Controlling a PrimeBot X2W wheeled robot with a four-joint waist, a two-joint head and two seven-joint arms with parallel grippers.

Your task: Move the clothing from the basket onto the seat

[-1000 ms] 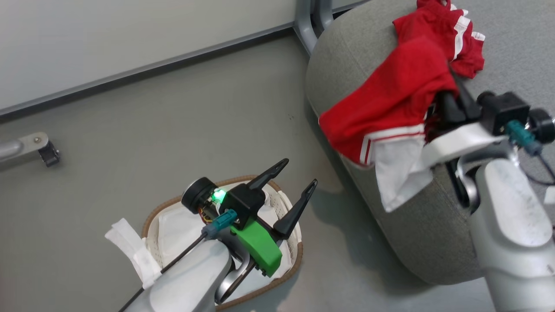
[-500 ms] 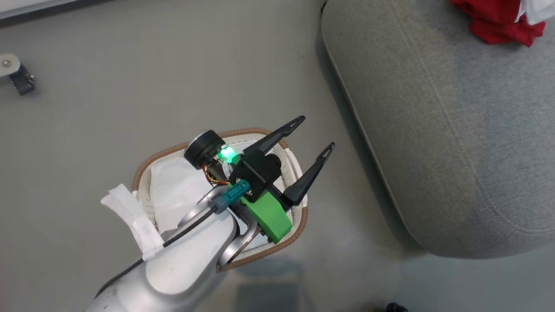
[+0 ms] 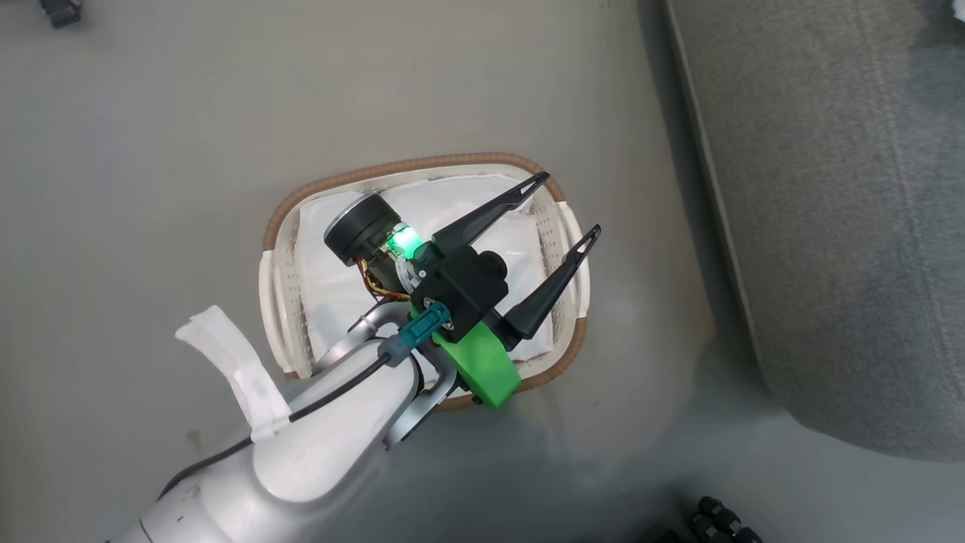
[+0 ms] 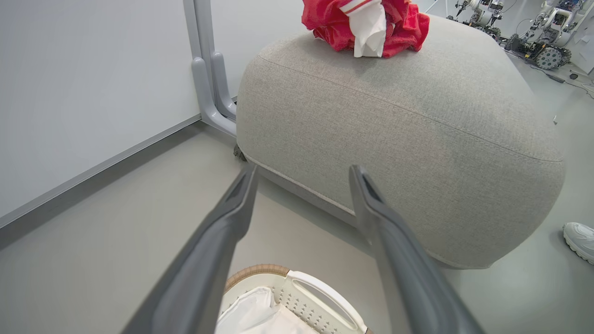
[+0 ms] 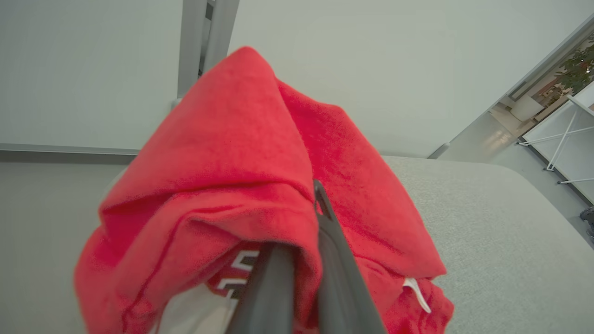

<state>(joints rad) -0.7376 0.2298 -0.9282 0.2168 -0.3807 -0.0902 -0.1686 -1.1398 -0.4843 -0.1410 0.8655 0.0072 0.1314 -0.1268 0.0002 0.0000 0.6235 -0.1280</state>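
Over the basket (image 3: pixel 275 302), nearest of all, the left gripper (image 3: pixel 571 202) is hung with its two dark fingers spread wide and empty, pointed toward the seat (image 3: pixel 829 226). A green mount (image 3: pixel 475 362) and a lit green light (image 3: pixel 403 240) are carried behind the fingers. The basket is stood on the floor (image 3: pixel 151 151), near the seat's side but apart from it. Inside its brown-rimmed cream wall the white liner (image 3: pixel 452 200) is seen, crumpled.

In the right wrist view the right gripper (image 5: pixel 306 218) is shown with its fingers pressed together on the clothing (image 5: pixel 222 153). The red fabric is pinched between them and draped over them, so that one fingertip is covered. Part of a black-and-white number patch (image 5: pixel 234 273) is exposed low on the fabric. Too little of it is seen for any figure to be read, and no other writing can be made out. The seat's grey top is seen behind and to the right of the held fabric; whether the fabric rests on it cannot be told.

In the left wrist view, farther off, red clothing with a white panel is heaped on the seat's top by its far edge. Beyond the seat a pale wall (image 4: pixel 93 69) and a grey post (image 4: pixel 209 69) are seen, and a white shoe (image 4: pixel 580 239) is set on the floor past the seat's right corner.
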